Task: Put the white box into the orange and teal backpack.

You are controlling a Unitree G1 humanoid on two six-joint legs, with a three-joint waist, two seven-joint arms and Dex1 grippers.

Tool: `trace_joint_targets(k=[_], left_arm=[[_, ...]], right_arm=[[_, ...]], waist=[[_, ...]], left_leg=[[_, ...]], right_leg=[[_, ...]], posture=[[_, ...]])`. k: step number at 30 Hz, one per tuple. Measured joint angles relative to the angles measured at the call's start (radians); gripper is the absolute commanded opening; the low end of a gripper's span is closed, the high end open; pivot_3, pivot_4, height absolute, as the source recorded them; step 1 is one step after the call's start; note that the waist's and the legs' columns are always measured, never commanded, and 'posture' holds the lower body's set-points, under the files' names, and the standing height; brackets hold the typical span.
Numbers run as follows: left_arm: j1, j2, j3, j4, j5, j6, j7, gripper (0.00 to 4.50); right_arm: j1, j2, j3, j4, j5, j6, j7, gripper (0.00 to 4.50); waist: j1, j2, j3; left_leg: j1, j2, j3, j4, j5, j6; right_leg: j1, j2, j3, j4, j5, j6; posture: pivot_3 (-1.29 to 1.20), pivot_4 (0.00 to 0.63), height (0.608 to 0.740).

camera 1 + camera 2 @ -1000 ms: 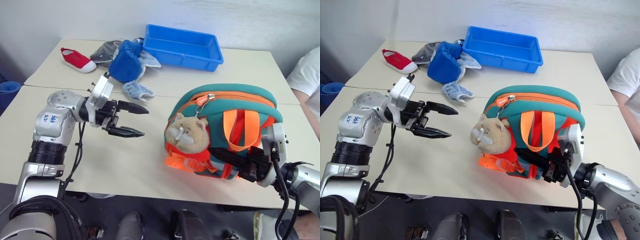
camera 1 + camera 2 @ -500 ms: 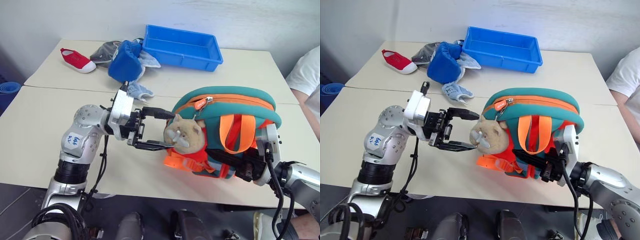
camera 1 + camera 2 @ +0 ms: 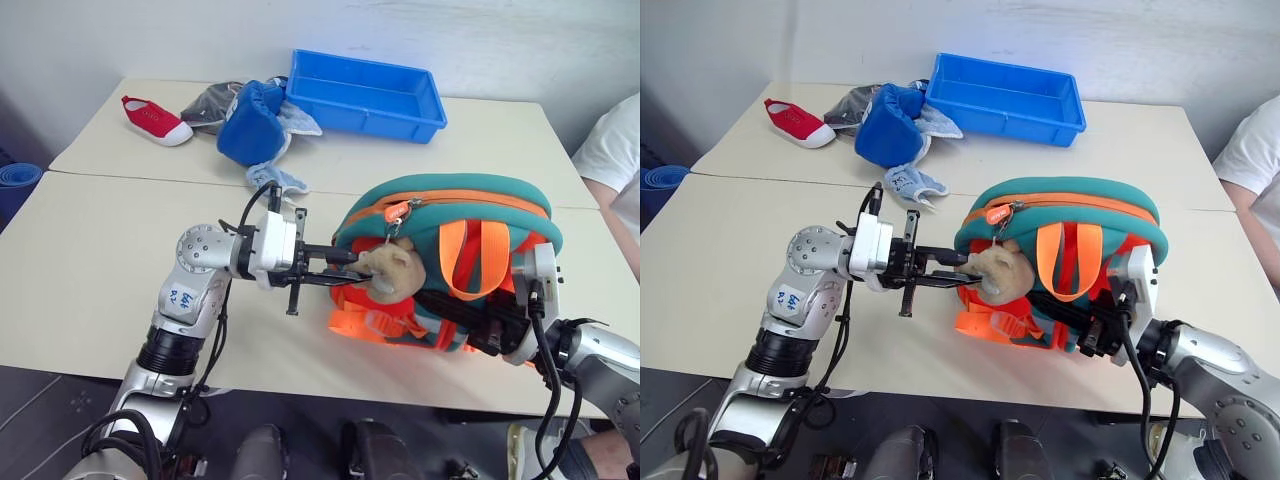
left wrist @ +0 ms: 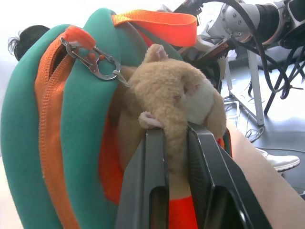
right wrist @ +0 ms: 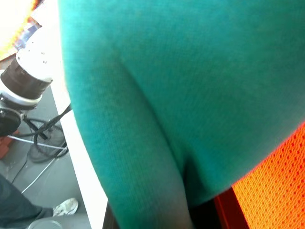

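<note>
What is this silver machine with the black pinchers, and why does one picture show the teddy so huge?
It is a robot with two silver arms, and each ends in a gripper with two black fingers. Two pictures come from cameras on its head, looking down at a pale table. The other two come from small cameras on its wrists, so things there look very big. The left gripper is pinching the tan plush toy that hangs on the small orange and teal backpack. The right gripper is shut on the backpack's other side. Farther back lie a red shoe, a blue fabric bundle and a big blue plastic tray.
</note>
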Motion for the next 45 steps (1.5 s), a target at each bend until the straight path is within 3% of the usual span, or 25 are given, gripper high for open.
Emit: trace_joint_targets(k=[6,14,21,30,33,35,37,38,42,45], left_arm=[[-0.193,0.174,0.052,0.015,-0.117,0.26,-0.066,0.25],[-0.311,0.291,0.128,0.289,-0.14,0.385,-0.1,0.25],[-0.333,0.235,0.035,0.531,0.072,0.274,-0.001,0.25],[-0.176,0.169,-0.108,0.372,0.09,0.456,-0.087,0.25],[-0.133,0.174,-0.139,0.324,0.106,0.418,-0.122,0.25],[-0.111,0.188,-0.172,0.331,0.159,0.296,-0.149,0.25],[-0.119,0.177,-0.14,0.389,0.17,0.218,-0.136,0.97],[-0.124,0.178,-0.123,0.404,0.17,0.206,-0.127,1.19],[-0.093,0.242,-0.017,0.396,0.139,0.182,-0.131,2.34],[0.038,0.315,0.061,0.31,0.074,0.204,-0.172,3.27]], right_arm=[[-0.001,0.049,-0.011,-0.001,-0.024,-0.042,-0.025,0.0],[0.063,0.049,-0.102,-0.004,0.042,-0.044,-0.029,0.0],[0.142,0.085,-0.16,-0.055,0.079,-0.071,-0.081,0.0],[0.193,0.149,-0.162,-0.087,0.079,-0.131,-0.144,0.0],[0.196,0.15,-0.147,-0.087,0.041,-0.144,-0.13,0.0],[0.204,0.138,-0.113,-0.087,-0.017,-0.155,-0.097,0.0],[0.204,0.138,-0.053,-0.087,-0.107,-0.187,-0.07,0.0],[0.204,0.138,-0.031,-0.086,-0.145,-0.202,-0.058,0.66],[0.225,0.132,0.064,-0.073,-0.335,-0.303,0.024,1.78],[0.233,0.153,0.025,-0.068,-0.389,-0.371,0.027,2.79]], waist=[[-0.002,0.001,0.0],[0.0,0.001,0.001],[0.004,0.001,0.001],[0.003,0.0,0.001],[0.002,0.0,0.001],[-0.001,0.0,0.001],[-0.001,0.0,0.001],[-0.001,0.0,0.001],[-0.008,0.001,0.001],[-0.021,0.001,0.001]], left_leg=[[0.0,0.0,0.0,-0.001,0.0,0.0],[0.0,0.0,0.0,0.0,0.0,0.0],[-0.001,-0.001,0.0,0.001,0.0,0.0],[-0.001,-0.001,0.0,0.001,0.0,0.001],[-0.001,-0.001,0.0,0.0,0.0,0.0],[0.0,-0.001,0.001,0.0,0.0,0.0],[0.0,-0.001,0.001,0.0,0.0,0.001],[0.0,-0.001,0.001,0.0,-0.001,0.004],[0.0,-0.001,0.001,-0.001,-0.001,0.003],[0.0,-0.001,0.001,-0.002,0.001,0.0]], right_leg=[[-0.001,0.0,0.0,0.0,0.0,0.0],[-0.001,0.0,0.0,0.0,0.0,0.0],[-0.001,-0.001,0.0,0.0,0.0,0.0],[-0.001,-0.001,0.001,0.001,0.0,0.0],[-0.001,-0.001,0.001,0.001,0.0,0.0],[-0.002,-0.001,0.001,0.001,0.0,0.0],[-0.002,0.0,0.001,0.002,0.0,0.0],[-0.002,0.0,0.001,0.003,0.0,0.0],[-0.003,0.0,0.001,0.003,0.0,0.0],[-0.002,-0.001,0.001,0.002,0.0,-0.001]], posture=[[0.0,0.15,0.74],[0.0,0.15,0.74],[0.0,0.15,0.74],[0.0,0.15,0.74],[0.0,0.15,0.74],[0.0,0.15,0.74],[0.0,0.15,0.74],[0.0,0.15,0.74],[0.0,0.15,0.74],[0.0,0.15,0.74]])
